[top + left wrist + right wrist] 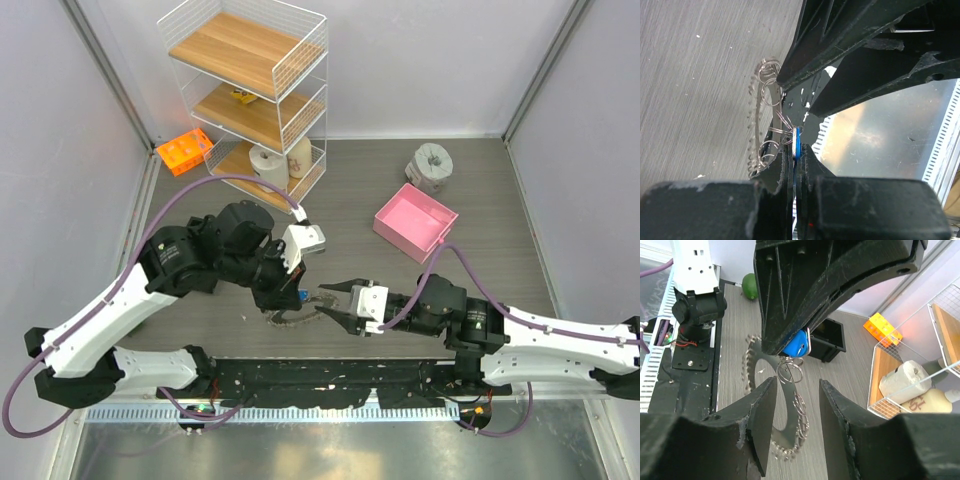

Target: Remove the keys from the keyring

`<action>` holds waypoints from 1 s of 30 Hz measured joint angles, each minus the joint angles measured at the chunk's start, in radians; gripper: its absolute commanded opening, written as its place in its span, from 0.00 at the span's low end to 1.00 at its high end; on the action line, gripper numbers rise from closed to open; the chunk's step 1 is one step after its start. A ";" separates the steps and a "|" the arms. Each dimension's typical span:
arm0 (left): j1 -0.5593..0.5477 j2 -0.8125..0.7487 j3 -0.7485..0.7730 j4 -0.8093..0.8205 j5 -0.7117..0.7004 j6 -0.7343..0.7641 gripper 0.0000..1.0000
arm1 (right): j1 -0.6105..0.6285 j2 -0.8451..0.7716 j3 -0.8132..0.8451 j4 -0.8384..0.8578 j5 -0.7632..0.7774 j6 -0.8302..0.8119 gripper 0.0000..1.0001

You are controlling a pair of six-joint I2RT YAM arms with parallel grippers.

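Observation:
The keyring [296, 318] hangs in the air between the arms, rimmed with small teeth like a saw. My left gripper [291, 296] is shut on the blue-headed key [797, 142], which is on small split rings [771, 96] linked to the keyring. My right gripper [322, 301] is open and empty, just right of the blue-headed key [799, 344]. In the right wrist view its fingers [761, 412] point at the keyring [790, 440] from the side. The yellow-headed key is out of view.
A pink box [415, 222] and a grey roll [431, 166] sit at the back right. A white wire shelf [250, 90] and an orange block [185, 152] stand at the back left. A black box [827, 339] sits beyond the keyring.

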 measured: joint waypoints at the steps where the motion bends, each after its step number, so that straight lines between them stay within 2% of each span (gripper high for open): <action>1: 0.000 0.000 0.000 -0.004 0.002 0.000 0.00 | 0.000 0.004 0.003 0.004 -0.008 0.000 0.44; 20: -0.014 -0.023 0.004 -0.013 0.032 0.022 0.00 | 0.000 0.072 0.035 0.013 -0.063 0.000 0.43; 22: -0.015 -0.026 0.006 -0.014 0.035 0.022 0.00 | 0.000 0.079 0.040 0.013 -0.073 0.000 0.36; 23: -0.016 -0.029 0.006 -0.015 0.036 0.022 0.00 | 0.000 0.082 0.044 0.013 -0.077 0.000 0.27; 25: -0.018 -0.033 0.008 -0.015 0.038 0.022 0.00 | 0.000 0.087 0.051 0.012 -0.084 -0.002 0.19; 28: -0.021 -0.039 0.010 -0.019 0.037 0.023 0.00 | 0.000 0.087 0.060 0.010 -0.092 0.000 0.08; 30: -0.021 -0.045 0.010 -0.020 0.036 0.023 0.00 | 0.000 0.086 0.061 0.009 -0.095 0.001 0.05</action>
